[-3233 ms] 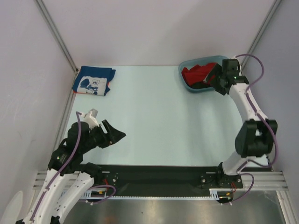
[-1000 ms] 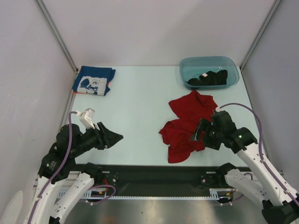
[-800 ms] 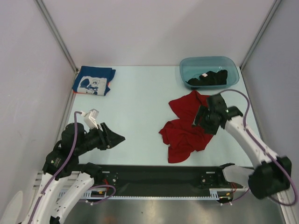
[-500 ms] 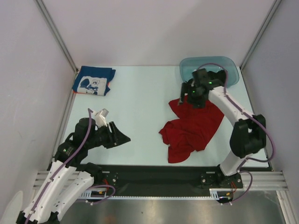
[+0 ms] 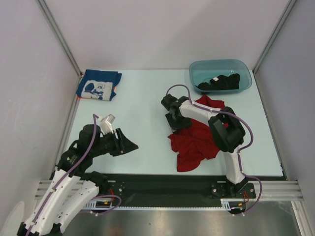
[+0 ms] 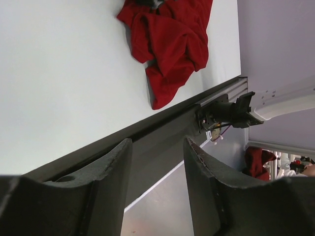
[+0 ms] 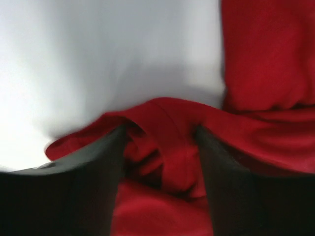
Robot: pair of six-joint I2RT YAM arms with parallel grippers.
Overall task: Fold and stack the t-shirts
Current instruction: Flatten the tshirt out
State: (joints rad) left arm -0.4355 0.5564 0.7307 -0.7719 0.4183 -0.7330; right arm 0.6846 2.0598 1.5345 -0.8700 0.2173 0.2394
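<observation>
Nearest the bases, the left gripper [image 5: 129, 144] [image 6: 157, 143] is held well above the table [image 5: 142, 103] at the near left. Its jaws are seen standing moderately wide, with nothing between them. From its wrist camera, the table's black front rail [image 6: 147, 132] is seen between the fingers, and the red t-shirt [image 6: 167, 34] beyond it.

The red t-shirt [image 5: 202, 140] [image 7: 266, 59] is found crumpled, not folded, on the table right of centre. The right gripper [image 5: 174, 123] [image 7: 157, 147] is set down at the shirt's left edge. Its jaws are seen fairly wide apart, with a raised fold of the red cloth between them. That wrist view is blurred.

At the far left corner, the blue t-shirt [image 5: 98, 84] is seen folded, with its white graphic facing up, well apart from the red one. At the far right, the black t-shirt [image 5: 221, 82] is seen bunched inside the teal tub [image 5: 216, 63].
</observation>
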